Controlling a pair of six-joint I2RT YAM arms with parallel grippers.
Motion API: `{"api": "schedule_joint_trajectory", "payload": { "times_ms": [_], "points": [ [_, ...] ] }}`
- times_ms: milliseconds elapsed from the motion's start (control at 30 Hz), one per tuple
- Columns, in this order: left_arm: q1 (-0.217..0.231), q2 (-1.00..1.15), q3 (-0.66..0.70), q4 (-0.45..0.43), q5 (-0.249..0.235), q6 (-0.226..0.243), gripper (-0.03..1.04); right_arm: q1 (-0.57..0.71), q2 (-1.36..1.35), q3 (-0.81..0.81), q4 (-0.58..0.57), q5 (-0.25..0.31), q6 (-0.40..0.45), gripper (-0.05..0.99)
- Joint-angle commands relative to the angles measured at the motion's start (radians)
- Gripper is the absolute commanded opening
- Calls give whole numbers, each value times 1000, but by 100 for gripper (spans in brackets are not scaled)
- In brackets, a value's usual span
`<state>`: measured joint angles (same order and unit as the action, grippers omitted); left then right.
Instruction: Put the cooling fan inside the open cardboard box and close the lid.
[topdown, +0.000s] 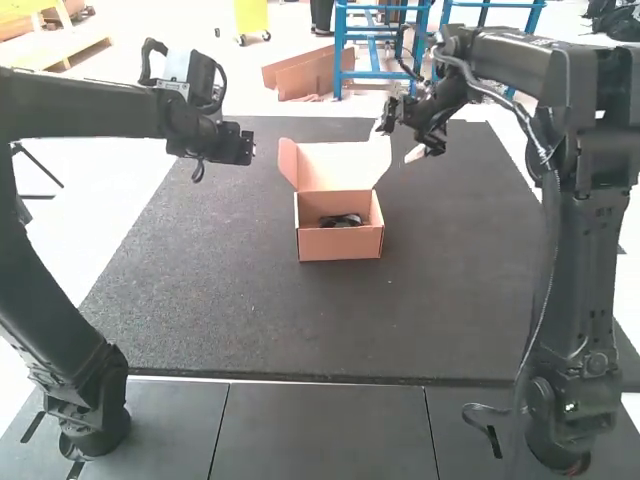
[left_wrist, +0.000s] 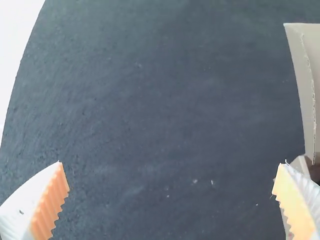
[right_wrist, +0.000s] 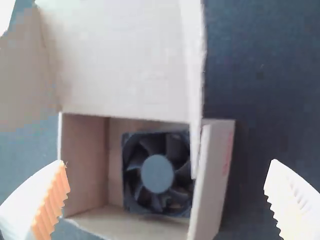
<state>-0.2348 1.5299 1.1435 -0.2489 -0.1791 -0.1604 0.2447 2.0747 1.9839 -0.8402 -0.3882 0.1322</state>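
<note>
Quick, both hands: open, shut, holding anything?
Left hand: open, empty.
Right hand: open, empty; the fan sits in the box.

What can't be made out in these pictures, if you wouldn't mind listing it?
1. Cooling fan, right wrist view: one side hidden behind a side flap of the cardboard box.
2. Fan, high view: too small, just a dark shape.
3. Box, left wrist view: mostly cut off by the picture's edge.

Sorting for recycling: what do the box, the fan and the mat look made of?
Box: brown cardboard, matte, with creased flaps and raw edges. Fan: probably black moulded plastic, with a faint sheen on the blades. Mat: dark, grainy and speckled, likely rubber or foam.
</note>
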Motion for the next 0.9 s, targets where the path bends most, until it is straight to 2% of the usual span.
{"api": "schedule_joint_trajectory", "payload": {
  "times_ms": [0, 67, 233, 467, 733, 867],
  "points": [
    [-12, 45, 64, 14, 1, -33, 97, -21, -38, 15, 61, 135, -103, 89],
    [-14, 78, 91, 22, -2, -36, 97, -30, -38, 15, 115, 137, -132, 90],
    [-15, 168, 171, 37, -33, -36, 97, -30, -15, 16, 239, 123, -137, 89],
    [-15, 314, 298, 34, -46, -39, 97, -25, 41, 16, 280, 71, -146, 89],
    [-15, 421, 415, 2, -46, -57, 97, -30, 78, 16, 277, -34, -143, 89],
    [-15, 454, 455, -16, -45, -62, 97, -31, 84, 16, 276, -60, -141, 87]
  ]
}}
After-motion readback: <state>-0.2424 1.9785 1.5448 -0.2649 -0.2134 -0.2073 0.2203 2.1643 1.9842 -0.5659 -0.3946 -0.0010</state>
